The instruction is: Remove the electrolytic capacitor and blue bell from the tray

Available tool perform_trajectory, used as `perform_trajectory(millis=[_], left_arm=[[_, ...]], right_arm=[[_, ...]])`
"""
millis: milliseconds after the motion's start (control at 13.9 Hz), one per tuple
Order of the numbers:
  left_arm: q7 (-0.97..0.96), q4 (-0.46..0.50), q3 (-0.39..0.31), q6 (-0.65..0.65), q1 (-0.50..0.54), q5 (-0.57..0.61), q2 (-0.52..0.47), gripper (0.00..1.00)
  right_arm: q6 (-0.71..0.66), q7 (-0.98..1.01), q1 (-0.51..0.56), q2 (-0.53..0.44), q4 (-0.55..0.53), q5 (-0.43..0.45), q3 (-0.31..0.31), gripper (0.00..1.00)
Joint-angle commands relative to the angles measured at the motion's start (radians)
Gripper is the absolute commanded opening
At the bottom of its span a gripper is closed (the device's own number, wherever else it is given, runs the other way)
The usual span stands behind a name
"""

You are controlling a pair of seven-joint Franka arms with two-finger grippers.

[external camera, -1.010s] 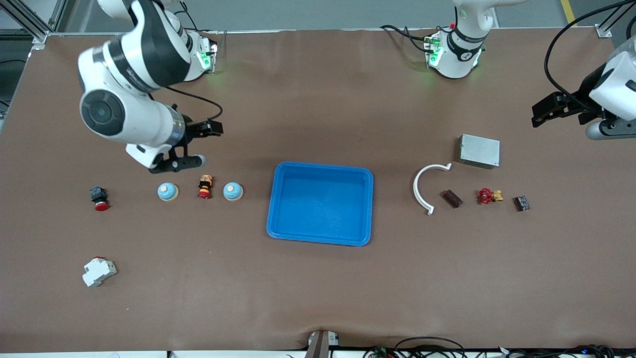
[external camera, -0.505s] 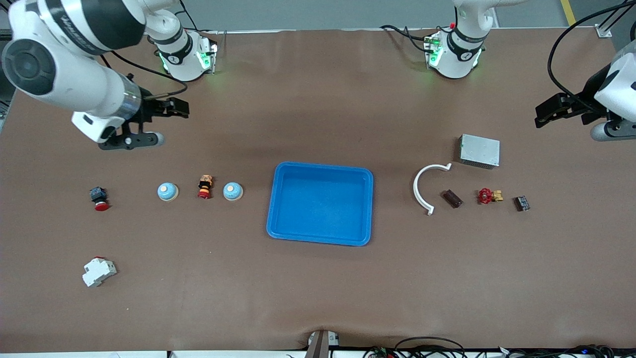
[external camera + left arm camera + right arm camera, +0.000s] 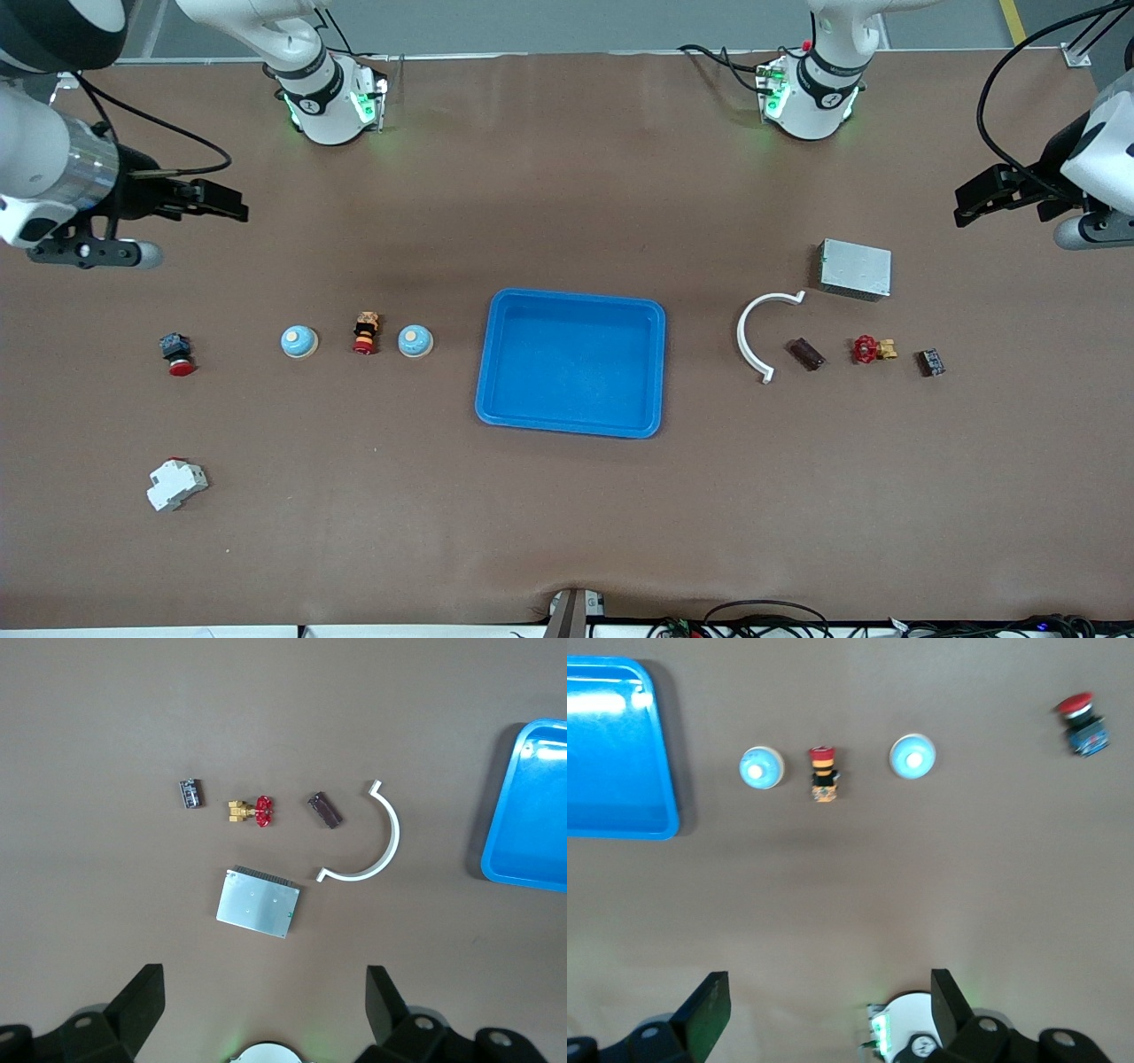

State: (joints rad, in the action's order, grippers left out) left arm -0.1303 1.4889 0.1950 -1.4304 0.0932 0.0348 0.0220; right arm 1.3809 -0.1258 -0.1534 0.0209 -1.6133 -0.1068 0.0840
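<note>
Front view: the capacitor (image 3: 807, 354) lay flat on the bench (image 3: 567, 514), its long axis slanting, between the white arc (image 3: 753, 332) and the red valve (image 3: 866, 348). Two bells (image 3: 299, 341) (image 3: 415, 340) sat upright toward the right arm's end.

Left wrist view: the left gripper (image 3: 266, 1014) hung with jaws spread wide, empty.

Right wrist view: the right gripper (image 3: 830, 1014) likewise, released, holding nothing.

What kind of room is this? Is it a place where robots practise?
Probably a robot lab or test bench. Two arms are bolted to a brown-covered table, small electrical parts such as a grey metal box lie in rows, and a blue tray sits in the middle.
</note>
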Motion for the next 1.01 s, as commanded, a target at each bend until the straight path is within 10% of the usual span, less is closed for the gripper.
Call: perform_trajectory(millis=[0, 938], left_arm=[[-0.006, -0.005, 0.007, 0.004, -0.004, -0.010, -0.016, 1.00], [-0.006, -0.001, 0.021, 0.011, -0.001, -0.012, -0.027, 1.00]], right_arm=[[-0.013, 0.067, 0.053, 0.005, 0.050, 0.030, -0.016, 1.00], [0.036, 0.071, 0.086, 0.033, 0.139, 0.116, -0.015, 1.00]])
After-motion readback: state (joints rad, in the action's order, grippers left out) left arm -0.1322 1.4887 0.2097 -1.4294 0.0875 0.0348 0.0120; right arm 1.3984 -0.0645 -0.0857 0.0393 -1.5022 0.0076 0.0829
